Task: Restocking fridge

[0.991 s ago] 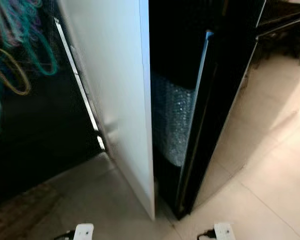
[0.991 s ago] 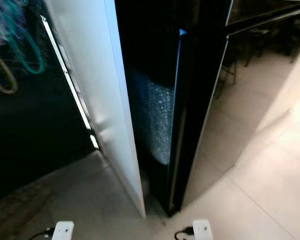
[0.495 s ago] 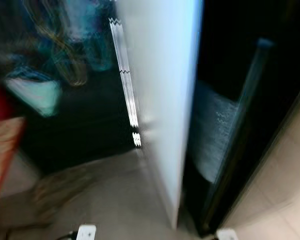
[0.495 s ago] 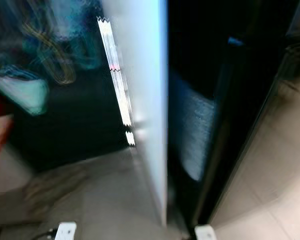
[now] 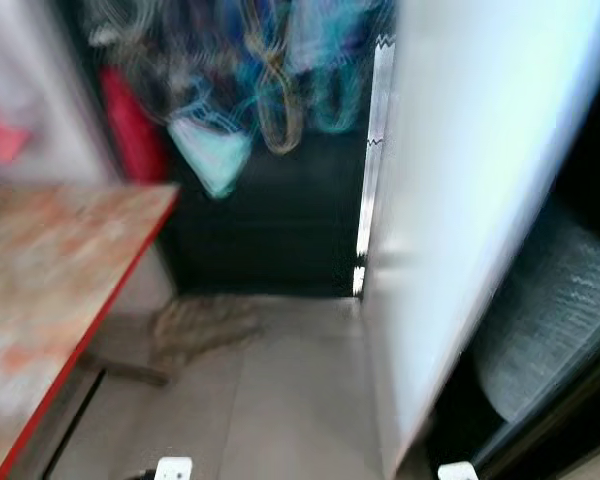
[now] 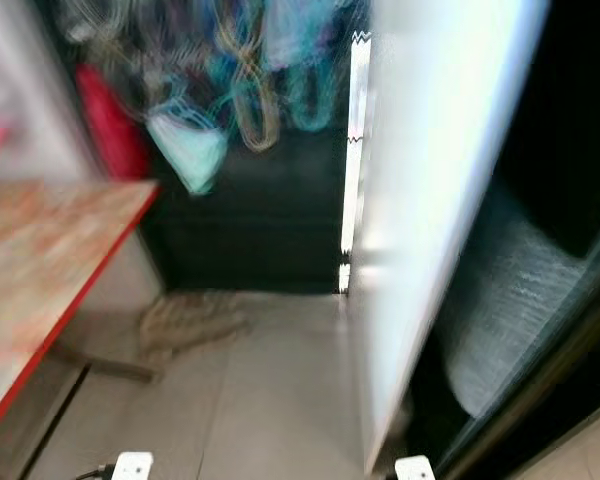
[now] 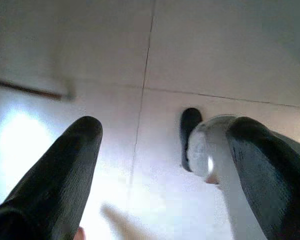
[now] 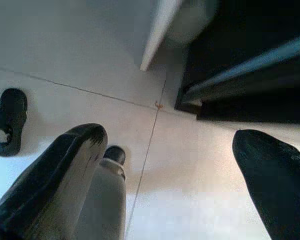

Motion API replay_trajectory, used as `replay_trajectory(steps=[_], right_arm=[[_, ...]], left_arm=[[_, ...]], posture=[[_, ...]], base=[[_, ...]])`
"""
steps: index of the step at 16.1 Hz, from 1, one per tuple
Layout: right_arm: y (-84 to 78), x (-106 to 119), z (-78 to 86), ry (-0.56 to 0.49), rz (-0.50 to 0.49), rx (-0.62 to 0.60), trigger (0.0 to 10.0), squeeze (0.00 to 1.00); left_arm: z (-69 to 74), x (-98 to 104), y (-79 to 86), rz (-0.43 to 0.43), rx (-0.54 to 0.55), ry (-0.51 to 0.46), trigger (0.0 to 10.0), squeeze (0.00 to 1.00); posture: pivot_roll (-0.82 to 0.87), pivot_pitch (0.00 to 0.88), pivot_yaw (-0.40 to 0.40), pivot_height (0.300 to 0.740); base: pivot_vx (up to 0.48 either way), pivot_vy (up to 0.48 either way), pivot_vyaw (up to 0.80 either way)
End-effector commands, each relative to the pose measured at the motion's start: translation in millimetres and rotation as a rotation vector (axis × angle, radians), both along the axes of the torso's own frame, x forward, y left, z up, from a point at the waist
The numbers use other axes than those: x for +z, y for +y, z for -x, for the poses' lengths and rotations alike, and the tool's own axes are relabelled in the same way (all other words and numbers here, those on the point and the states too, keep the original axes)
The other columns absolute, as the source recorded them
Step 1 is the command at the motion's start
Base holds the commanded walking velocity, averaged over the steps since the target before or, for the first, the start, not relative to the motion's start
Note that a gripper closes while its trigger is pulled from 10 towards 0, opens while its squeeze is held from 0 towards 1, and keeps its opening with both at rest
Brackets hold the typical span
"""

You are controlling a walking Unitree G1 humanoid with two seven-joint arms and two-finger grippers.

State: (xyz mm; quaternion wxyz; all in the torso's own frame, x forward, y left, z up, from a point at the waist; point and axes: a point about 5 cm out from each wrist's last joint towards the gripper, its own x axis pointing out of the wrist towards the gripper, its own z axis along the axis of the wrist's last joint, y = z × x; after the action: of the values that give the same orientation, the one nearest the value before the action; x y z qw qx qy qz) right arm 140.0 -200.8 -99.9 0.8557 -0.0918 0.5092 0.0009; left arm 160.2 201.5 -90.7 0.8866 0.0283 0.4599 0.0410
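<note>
Both head views are blurred. A tall white door panel (image 5: 480, 180) stands on the right, with a dark gap beside it holding a roll of bubble wrap (image 5: 550, 310). My left gripper (image 7: 165, 165) hangs open over pale floor tiles, nothing between its fingers (image 7: 65, 170). My right gripper (image 8: 175, 165) is open too, above the floor near the white panel's bottom corner (image 8: 157, 35) and a black cabinet base (image 8: 250, 60).
A wooden table with a red edge (image 5: 50, 270) juts in from the left. Behind it, tangled coloured cords (image 5: 270, 80) and a red thing (image 5: 135, 130) hang on a dark wall. A rag-like heap (image 5: 195, 325) lies on the floor. My gripper tops show at the bottom.
The whole picture has swung: the camera has turned left, so the white panel now sits at the right and the table has come into view. Nothing itself appears moved.
</note>
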Motion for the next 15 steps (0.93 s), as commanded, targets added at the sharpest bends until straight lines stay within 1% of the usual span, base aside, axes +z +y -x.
replay_trajectory(steps=[1,9,13,15], right_arm=[[7.1,1,-4.4,-0.009,-0.016,0.014,10.0,0.00],[1.9,3,-10.2,-0.017,-0.005,0.027,10.0,0.00],[4.7,4,-12.0,-0.016,-0.012,0.056,10.0,0.00],[2.0,3,-9.7,-0.010,-0.009,0.051,10.0,0.00]], left_arm=[[4.3,-2,3.2,-0.017,0.007,0.022,10.0,0.00],[-4.1,2,2.9,-0.010,0.060,-0.009,10.0,0.00],[-7.5,3,1.6,-0.010,0.051,-0.020,10.0,0.00],[-9.3,4,0.5,-0.009,0.049,-0.028,10.0,0.00]], posture=[[0.02,0.000,-0.004,0.740],[0.04,0.000,-0.029,0.740],[0.04,0.000,-0.023,0.740],[0.04,0.002,-0.024,0.740]], base=[[0.000,0.000,0.80],[0.000,0.000,0.80],[0.000,0.000,0.80],[0.000,0.000,0.80]])
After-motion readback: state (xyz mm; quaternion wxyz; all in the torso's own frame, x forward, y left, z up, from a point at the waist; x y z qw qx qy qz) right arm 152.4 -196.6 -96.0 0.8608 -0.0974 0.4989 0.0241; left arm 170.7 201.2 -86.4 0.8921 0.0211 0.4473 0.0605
